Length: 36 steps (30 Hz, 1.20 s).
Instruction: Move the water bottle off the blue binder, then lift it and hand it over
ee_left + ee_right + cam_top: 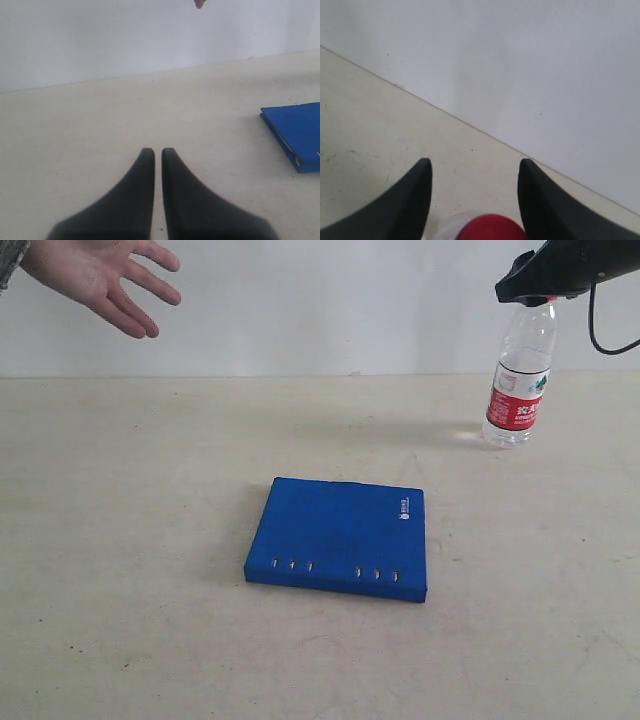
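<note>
You work over a pale table (120, 540) with the binder (340, 535) lying flat and shut near the middle, its riveted spine toward the near edge and nothing on top of it. The bottle (520, 380) stands upright at the far right, well apart from the binder, so I judge the first step done and the lift and handover ahead of you. A person's hand (100, 275) is held out open-palmed at the far left, above the table. Your right gripper (472, 167) sits over the bottle's top with its jaws apart on either side of the red cap (490, 227). A gap shows beside the cap, so read it as open, not gripping. Your left gripper (157, 152) hangs well above bare table, a corner of the binder nearby, its jaws pressed together on nothing. If the binder is what you hand over, expect it to be stiff, flat and fairly weighty, with a smooth cover that offers no pinch from above. Take it by an edge, likely the left side or the near spine, and close across its thickness so it cannot swing or fall open. The bottle looks light, thin-walled and slick, and tall enough to tip at a nudge. If you regrip it, take the neck under the cap or the labelled waist, and leave it straight upward.
</note>
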### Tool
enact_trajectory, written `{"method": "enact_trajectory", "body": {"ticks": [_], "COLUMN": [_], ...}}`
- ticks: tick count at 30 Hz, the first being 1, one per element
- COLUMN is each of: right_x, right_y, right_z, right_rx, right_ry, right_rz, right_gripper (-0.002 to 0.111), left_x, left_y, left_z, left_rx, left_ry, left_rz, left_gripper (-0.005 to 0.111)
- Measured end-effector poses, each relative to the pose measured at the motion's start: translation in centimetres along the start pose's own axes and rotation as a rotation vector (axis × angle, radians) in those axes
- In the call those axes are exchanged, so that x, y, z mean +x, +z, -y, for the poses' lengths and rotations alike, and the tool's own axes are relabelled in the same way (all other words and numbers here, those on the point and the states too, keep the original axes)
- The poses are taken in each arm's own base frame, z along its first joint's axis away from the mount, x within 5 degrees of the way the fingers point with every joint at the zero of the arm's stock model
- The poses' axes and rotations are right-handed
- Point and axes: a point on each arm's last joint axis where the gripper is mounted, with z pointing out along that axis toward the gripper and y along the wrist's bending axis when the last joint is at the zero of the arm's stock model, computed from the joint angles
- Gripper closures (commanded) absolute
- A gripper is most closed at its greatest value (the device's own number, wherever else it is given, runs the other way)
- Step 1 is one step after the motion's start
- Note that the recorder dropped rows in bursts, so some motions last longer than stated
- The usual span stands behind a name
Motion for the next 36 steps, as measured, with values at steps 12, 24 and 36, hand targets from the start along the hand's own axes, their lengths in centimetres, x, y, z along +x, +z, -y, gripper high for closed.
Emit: {"method": "enact_trajectory", "body": {"ticks": [12,24,36], "right_x": [-5.6,-9.2,-6.4], "right_y": [-7.6,-16.2,-9.2], "right_z": [-0.7,-11.7,-22.7], "right_rx": [0.046,-0.567,-0.865], "right_ry": [-0.060,-0.125,-0.168], "right_rz": [0.155,0.110,-0.231], "right_gripper": [0.062,0.062,0.062], "left_x": [0.0,0.0,-1.9], "left_y": [0.0,0.0,-0.2], "left_z": [0.0,0.0,0.5], "left_rx": [0.000,0.000,0.140], "left_ry": [0.000,0.000,-0.898], "left_rz": [0.000,0.000,0.170], "left_gripper": [0.102,0.102,0.102]}}
